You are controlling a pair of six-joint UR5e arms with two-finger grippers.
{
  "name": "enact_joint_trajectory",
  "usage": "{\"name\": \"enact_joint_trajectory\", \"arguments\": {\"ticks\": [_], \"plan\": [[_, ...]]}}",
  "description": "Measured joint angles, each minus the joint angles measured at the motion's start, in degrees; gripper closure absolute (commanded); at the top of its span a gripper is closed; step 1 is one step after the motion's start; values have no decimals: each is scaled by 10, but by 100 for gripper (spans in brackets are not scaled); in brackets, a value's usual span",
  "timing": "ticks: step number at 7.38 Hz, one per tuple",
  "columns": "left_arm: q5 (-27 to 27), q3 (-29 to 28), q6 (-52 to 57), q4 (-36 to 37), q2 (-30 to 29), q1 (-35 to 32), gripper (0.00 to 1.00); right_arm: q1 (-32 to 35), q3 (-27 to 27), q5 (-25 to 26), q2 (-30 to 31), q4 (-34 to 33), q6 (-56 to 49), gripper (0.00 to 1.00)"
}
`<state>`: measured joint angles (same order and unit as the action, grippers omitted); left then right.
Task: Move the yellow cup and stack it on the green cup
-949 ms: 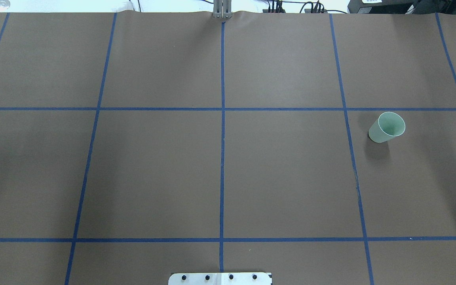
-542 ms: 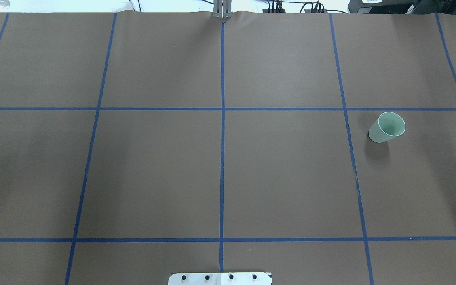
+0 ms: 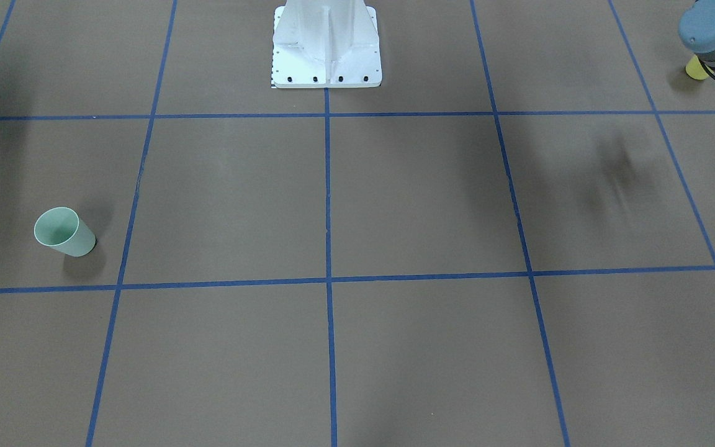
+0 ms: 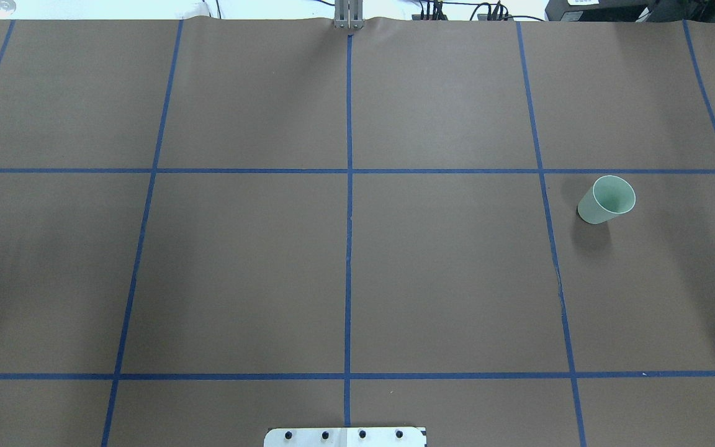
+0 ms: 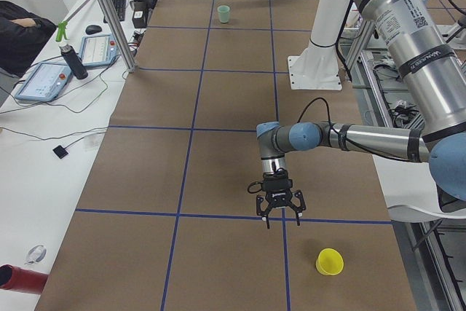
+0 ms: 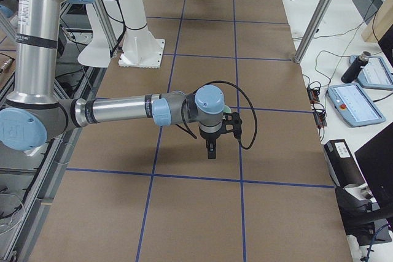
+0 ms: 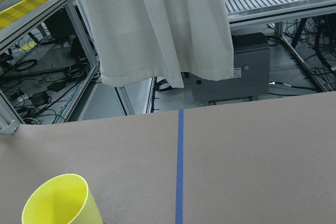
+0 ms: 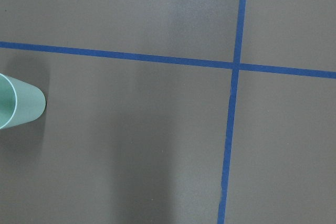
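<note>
The yellow cup [image 5: 329, 261] stands upright near the table's end on my left. It also shows in the left wrist view [image 7: 60, 203] at the bottom left, and in the front view [image 3: 697, 68], partly behind my left wrist. The green cup [image 4: 607, 199] stands upright on the right side and shows at the left edge of the right wrist view [image 8: 18, 108]. My left gripper [image 5: 282, 221] hangs above the table a short way from the yellow cup. My right gripper [image 6: 210, 153] points down above the table near the green cup. Both are open.
The brown table cover [image 4: 444, 273] carries a grid of blue tape lines. The robot's white base [image 3: 326, 43] stands at the middle of the robot's edge. Off the table's far side are tablets, bottles and a metal post [image 5: 109, 16].
</note>
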<state>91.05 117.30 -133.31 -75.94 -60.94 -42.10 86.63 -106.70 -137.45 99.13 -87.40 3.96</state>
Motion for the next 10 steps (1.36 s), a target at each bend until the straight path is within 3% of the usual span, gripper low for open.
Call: {"name": "enact_joint_trajectory", "arguments": {"ticks": [6,10], "plan": [[78,-72,-119,65,-25,58,0,-2,0,0,11,38,-1,0],[133,-192,-136,112,-123,65,0,-2,0,0,15,48,-1,0]]}}
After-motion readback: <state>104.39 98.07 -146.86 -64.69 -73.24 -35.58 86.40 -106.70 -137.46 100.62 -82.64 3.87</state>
